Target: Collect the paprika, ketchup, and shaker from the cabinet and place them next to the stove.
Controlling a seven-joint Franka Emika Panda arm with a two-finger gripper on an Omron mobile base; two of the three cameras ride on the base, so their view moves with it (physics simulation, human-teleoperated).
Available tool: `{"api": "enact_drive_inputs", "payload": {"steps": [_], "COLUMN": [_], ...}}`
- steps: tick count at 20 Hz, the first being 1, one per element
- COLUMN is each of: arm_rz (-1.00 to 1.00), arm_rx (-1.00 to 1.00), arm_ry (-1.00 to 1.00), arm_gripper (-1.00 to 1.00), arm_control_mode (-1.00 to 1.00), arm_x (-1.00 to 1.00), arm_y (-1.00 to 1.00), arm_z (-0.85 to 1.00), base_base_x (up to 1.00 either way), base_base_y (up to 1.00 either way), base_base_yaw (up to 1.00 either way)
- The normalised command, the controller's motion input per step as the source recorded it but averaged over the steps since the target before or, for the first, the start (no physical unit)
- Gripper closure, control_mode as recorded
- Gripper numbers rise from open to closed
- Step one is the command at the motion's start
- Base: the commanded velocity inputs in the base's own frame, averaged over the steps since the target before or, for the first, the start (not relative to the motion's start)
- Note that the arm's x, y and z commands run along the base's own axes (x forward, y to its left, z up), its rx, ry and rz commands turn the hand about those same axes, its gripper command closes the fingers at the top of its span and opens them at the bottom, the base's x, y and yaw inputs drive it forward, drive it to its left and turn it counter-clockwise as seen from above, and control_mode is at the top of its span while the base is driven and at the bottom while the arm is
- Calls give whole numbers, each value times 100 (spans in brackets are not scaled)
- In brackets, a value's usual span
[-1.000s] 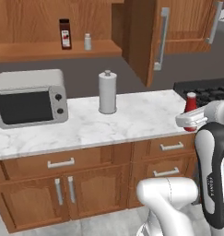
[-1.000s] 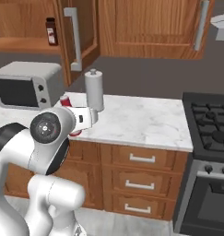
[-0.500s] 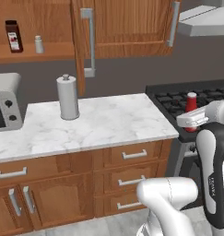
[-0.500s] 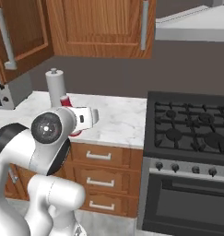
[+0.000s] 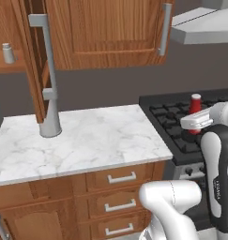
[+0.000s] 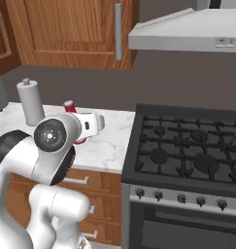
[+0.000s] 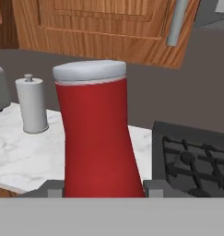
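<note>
My gripper [image 7: 102,189] is shut on the ketchup [image 7: 97,138], a red bottle with a pale cap, held upright. In the left base view the ketchup [image 5: 195,104] sticks up from the gripper [image 5: 195,123] in front of the black stove [image 5: 176,124]. From the right, the ketchup [image 6: 69,104] hangs above the marble counter [image 6: 107,146], left of the stove [image 6: 187,151]. The tiny pale shaker [image 5: 8,53] stands on the shelf of the open wooden cabinet [image 5: 34,61]. The paprika is out of view.
A grey knob-topped cylinder [image 6: 31,102] stands at the back of the counter [image 5: 92,140], partly behind the cabinet door's bar handle [image 5: 44,51]. A grey range hood [image 6: 187,34] hangs over the stove. Drawer fronts [image 5: 120,178] run below the counter.
The whole scene has slid left because the base drove right: the microwave has almost left the views and the stove came in. The ketchup stays in the gripper.
</note>
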Motion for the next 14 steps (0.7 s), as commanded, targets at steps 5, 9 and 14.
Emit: {"api": "enact_drive_inputs", "payload": {"steps": [5,9,14], "arm_rz": [0,0,9], "arm_rx": [0,0,6], "arm_ry": [0,0,-3], "arm_gripper": [100,100,100], "arm_control_mode": [100,100,-100], "arm_x": [0,0,50], "arm_y": [0,0,-12], "arm_z": [0,0,-28], "base_base_x": [74,78,32], "base_base_y": [-24,-20,-3], "base_base_yaw": [8,9,5]}}
